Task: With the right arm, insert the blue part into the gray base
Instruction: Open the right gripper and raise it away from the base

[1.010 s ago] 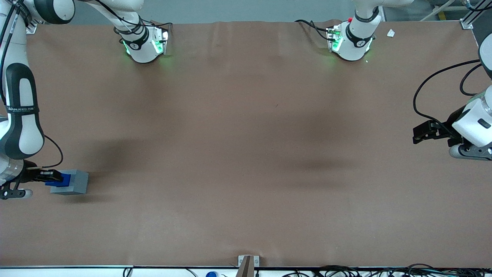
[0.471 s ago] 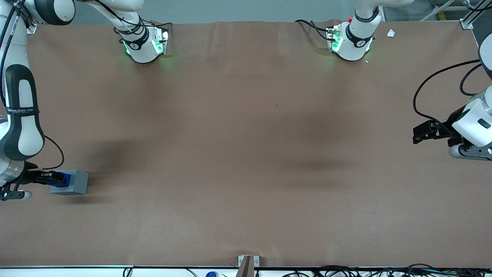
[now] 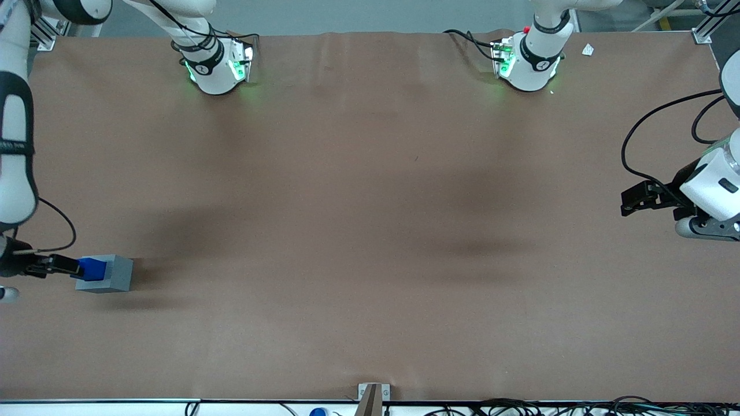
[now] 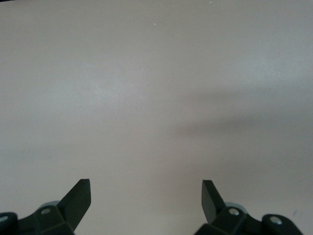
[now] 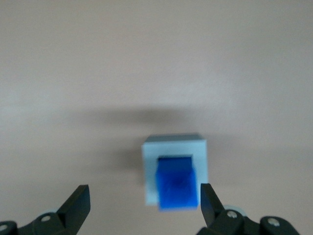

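In the front view, the gray base (image 3: 106, 274) sits on the brown table (image 3: 370, 231) at the working arm's end, with the blue part (image 3: 92, 269) seated in its top and standing a little proud of it. The gripper (image 3: 60, 265) of the right arm (image 3: 13, 144) hangs well above the blue part, at the table's edge; it does not touch the block. A band of dark lettering runs round the arm's link, too cut off to read.

In the right wrist view, the gripper (image 5: 145, 199) is spread wide and holds nothing: its two black fingertips (image 5: 78, 201) stand well apart on either side of the blue part (image 5: 177, 189), with clear space between the left tip and the block. The blue part sits in the square socket of the gray base (image 5: 174, 147), whose pale rim shows around three of its sides. No writing shows on either piece.

The left wrist view shows only bare table (image 4: 156, 98).
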